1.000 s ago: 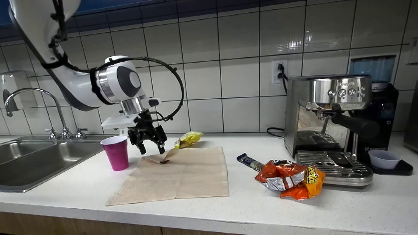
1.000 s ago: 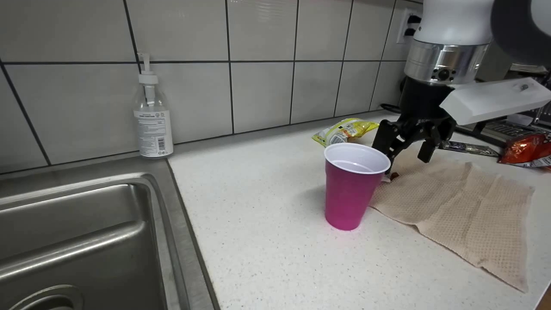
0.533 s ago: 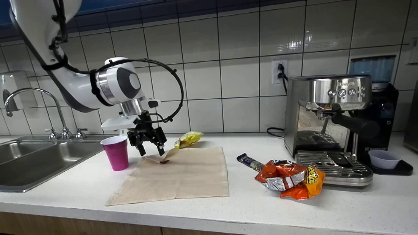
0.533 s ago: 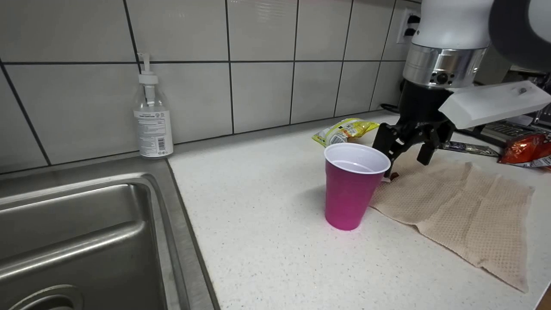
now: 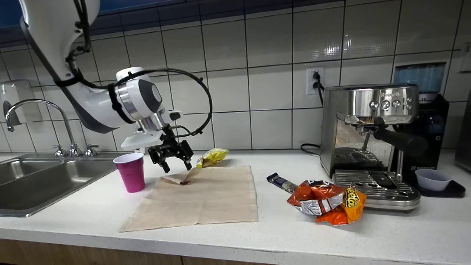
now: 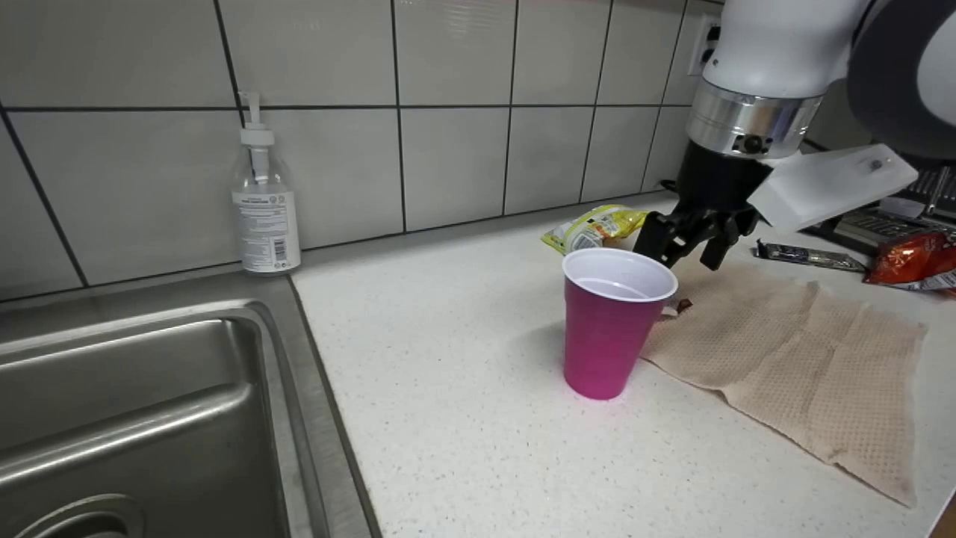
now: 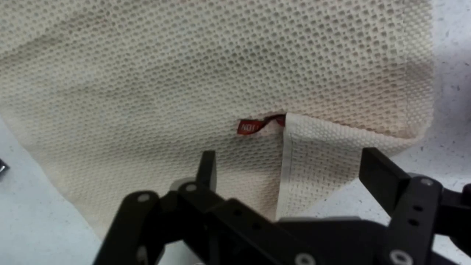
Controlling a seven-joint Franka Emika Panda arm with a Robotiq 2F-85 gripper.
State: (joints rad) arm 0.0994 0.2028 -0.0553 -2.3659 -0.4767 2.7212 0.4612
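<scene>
Counter (image 6: 463, 359) — gripper (image 5: 177, 168) clear above cloth edge (image 7: 286, 162)

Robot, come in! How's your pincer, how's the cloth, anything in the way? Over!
Pincer open, empty, above cloth. Cloth mostly flat, one corner folded, red tag showing. Pink cup close by, nothing between pincer and cloth.

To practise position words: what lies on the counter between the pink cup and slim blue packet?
The beige cloth lies spread between them, as an exterior view shows.
</scene>
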